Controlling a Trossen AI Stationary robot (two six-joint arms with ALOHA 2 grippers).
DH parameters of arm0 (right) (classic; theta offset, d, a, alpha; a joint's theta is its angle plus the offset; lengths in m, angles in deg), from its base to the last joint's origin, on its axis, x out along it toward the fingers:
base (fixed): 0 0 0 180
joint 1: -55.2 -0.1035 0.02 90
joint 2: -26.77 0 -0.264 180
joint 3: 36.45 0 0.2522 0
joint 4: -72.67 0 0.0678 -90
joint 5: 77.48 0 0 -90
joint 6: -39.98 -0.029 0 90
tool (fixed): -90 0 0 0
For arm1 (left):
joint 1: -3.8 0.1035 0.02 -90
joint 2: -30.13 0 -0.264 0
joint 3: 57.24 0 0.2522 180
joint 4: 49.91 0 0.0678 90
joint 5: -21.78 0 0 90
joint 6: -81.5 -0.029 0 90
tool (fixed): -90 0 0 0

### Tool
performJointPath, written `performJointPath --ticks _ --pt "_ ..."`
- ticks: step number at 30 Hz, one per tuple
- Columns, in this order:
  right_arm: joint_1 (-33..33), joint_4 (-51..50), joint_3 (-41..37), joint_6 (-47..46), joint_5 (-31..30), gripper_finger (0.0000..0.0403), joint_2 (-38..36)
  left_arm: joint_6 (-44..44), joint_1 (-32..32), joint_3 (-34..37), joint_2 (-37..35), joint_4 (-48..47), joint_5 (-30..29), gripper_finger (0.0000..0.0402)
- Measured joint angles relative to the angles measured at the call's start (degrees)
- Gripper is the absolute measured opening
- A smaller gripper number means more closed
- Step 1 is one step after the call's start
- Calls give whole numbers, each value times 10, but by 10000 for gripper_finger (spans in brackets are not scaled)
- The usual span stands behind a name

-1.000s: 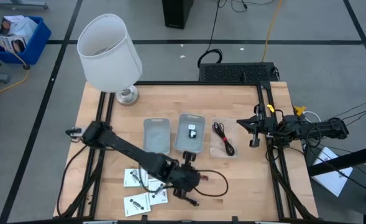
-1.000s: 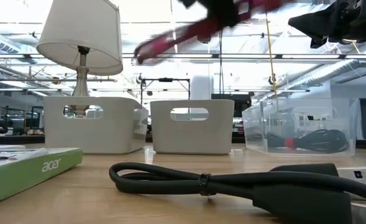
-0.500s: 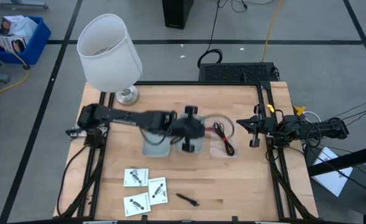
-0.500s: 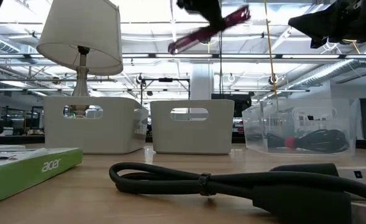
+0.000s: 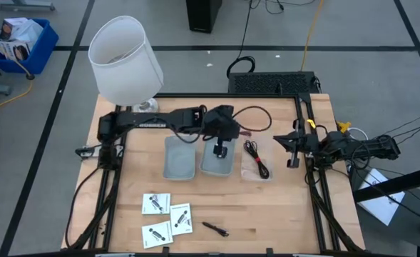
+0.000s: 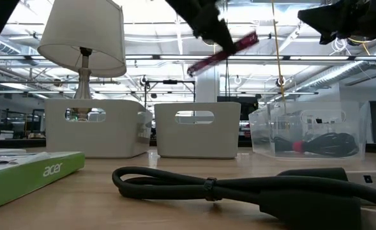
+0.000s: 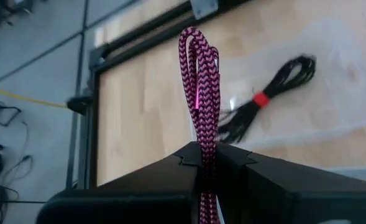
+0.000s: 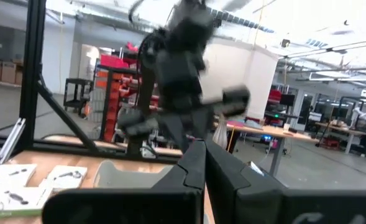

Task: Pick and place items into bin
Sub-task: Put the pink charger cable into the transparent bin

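Note:
My left gripper [image 5: 231, 128] hangs over the far part of the table, above the two grey bins [image 5: 180, 157] [image 5: 218, 161], shut on the red-and-black cable bundle [image 7: 198, 81]. In the low view the cable [image 6: 223, 54] slants high in the air. Three white packets [image 5: 168, 218] and a small bundled black cable [image 5: 215, 228] lie flat near the table's near edge. A small dark item [image 5: 220, 150] sits in the right grey bin. My right gripper [image 5: 289, 148] waits shut at the table's right edge. My left gripper pinches the cable bundle between its two fingers [image 7: 232, 163], with several strands side by side in the hold [image 7: 206, 146]. A looped end [image 7: 195, 43] sticks out past the fingertips. The cable is lifted clear of the table.
A clear bin [image 5: 257, 160] right of the grey bins holds a black coiled cable [image 7: 266, 102] with a red tie. The big white lamp [image 5: 124, 61] stands at the far left corner. In the low view a thick black cord [image 6: 226, 188] and a green box [image 6: 28, 176] lie close by.
My left gripper has carried the cable up from the table's near edge, beside the packets and the small black cable, toward the far edge, passing over the grey bins. The cable has stayed in its hold, lifted clear. The right arm has kept still.

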Motion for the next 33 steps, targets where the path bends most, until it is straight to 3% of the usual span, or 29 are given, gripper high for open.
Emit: performJointPath --ticks 6,11,16,21,27,33 --pt "0 4 0 29 -2 0 0 -92 7 0 31 54 60 18" --pt "0 27 0 41 -4 0 0 -169 3 -1 57 91 158 18" --pt "0 36 0 64 -3 0 0 -199 -1 -2 85 183 217 18" --pt "1 54 0 78 -18 0 0 -95 2 -1 116 320 260 18" --pt "1 60 0 83 -16 0 1 66 7 -2 153 408 287 18" --pt "1 64 0 83 -16 0 1 60 -2 -2 179 402 274 18"
